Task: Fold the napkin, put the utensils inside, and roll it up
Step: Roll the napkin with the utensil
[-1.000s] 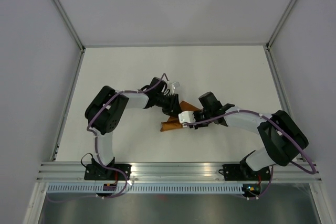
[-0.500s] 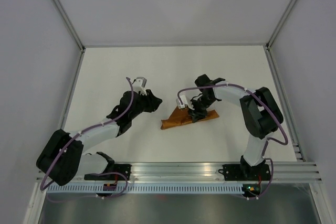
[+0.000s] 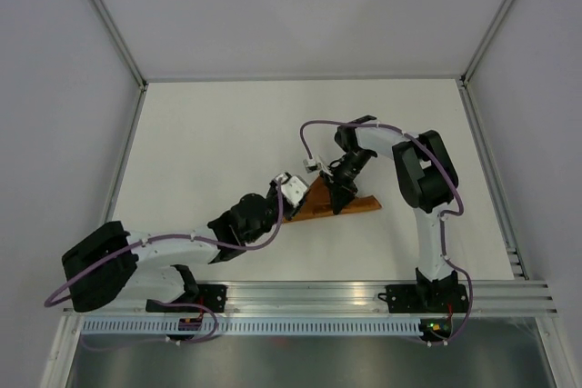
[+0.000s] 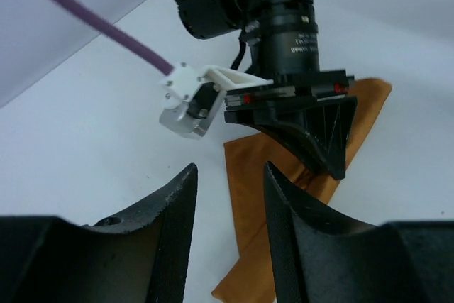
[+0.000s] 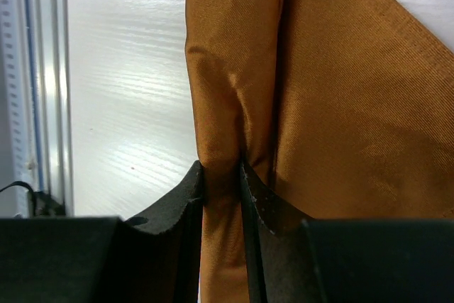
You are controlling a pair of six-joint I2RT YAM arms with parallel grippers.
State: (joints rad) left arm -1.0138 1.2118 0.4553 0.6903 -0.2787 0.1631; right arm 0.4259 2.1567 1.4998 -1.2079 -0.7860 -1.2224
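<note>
The rust-brown napkin point(image 3: 364, 204) lies on the white table as a narrow folded, partly rolled strip. My right gripper point(image 3: 336, 199) points down onto its middle and is shut on the rolled edge; in the right wrist view the fingers point(image 5: 190, 189) pinch that roll point(image 5: 221, 140) beside a flat layer of the napkin point(image 5: 355, 104). My left gripper point(image 3: 286, 206) is open at the strip's left end. In the left wrist view its tips point(image 4: 228, 175) frame the napkin point(image 4: 248, 196) without touching it, with the right gripper point(image 4: 312, 140) beyond. The fork is hidden.
The white table point(image 3: 227, 124) is bounded by grey walls at the left, back and right. An aluminium rail point(image 3: 309, 293) runs along the near edge and also shows in the right wrist view point(image 5: 42, 69).
My left arm swung from the table's left side in to the napkin's left end. My right arm changed pose while staying on the napkin, which shifted slightly right.
</note>
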